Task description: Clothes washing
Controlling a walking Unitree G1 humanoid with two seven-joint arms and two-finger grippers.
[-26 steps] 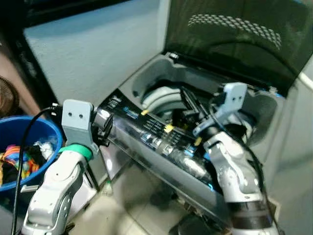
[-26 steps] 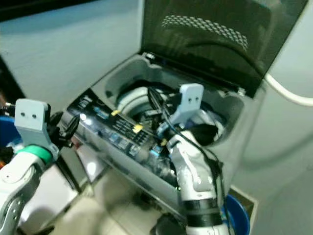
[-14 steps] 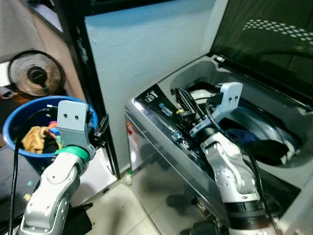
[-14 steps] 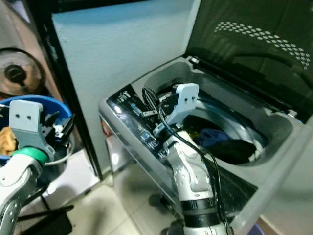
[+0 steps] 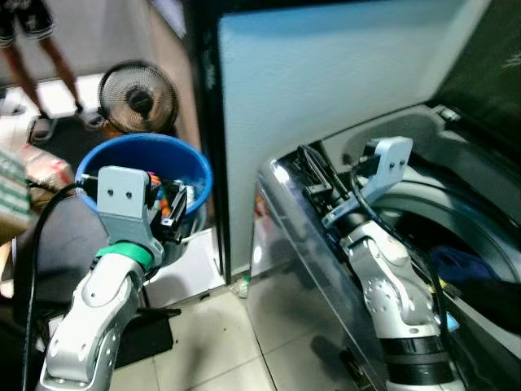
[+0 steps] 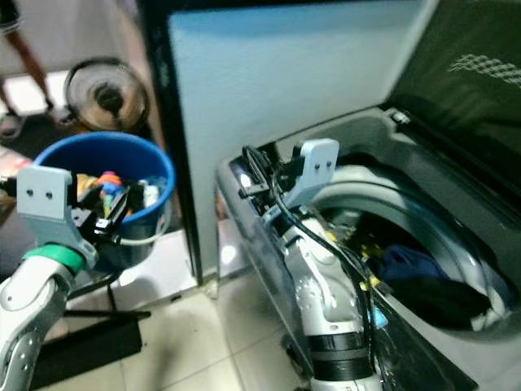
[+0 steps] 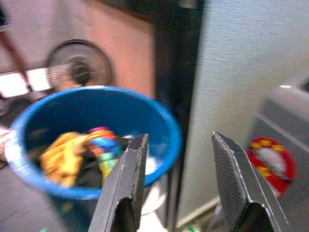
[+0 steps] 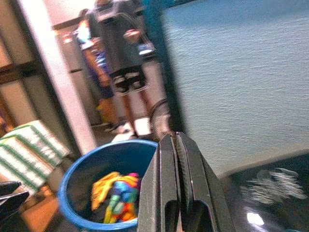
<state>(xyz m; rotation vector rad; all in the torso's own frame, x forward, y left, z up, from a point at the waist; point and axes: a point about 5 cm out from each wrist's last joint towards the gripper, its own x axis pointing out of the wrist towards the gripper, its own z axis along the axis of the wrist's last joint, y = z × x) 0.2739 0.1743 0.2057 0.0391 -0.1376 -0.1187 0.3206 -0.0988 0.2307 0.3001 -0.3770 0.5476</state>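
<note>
Blue bucket [image 5: 143, 167] of clothes [image 6: 110, 189] has swung further into your head views since half a second ago: the camera has turned left, away from the washer [image 6: 391, 244], so you're likely lining up for another load. Your left gripper [image 7: 176, 186] hangs just before the bucket, fingers spread wide and empty. Your right gripper [image 8: 176, 186] rests over the washer's front edge, fingers pressed together, holding nothing. Dark clothes [image 6: 423, 281] already lie in the drum. Your right wrist view adds a person [image 8: 118, 48] standing beyond the fan [image 5: 138, 98].
</note>
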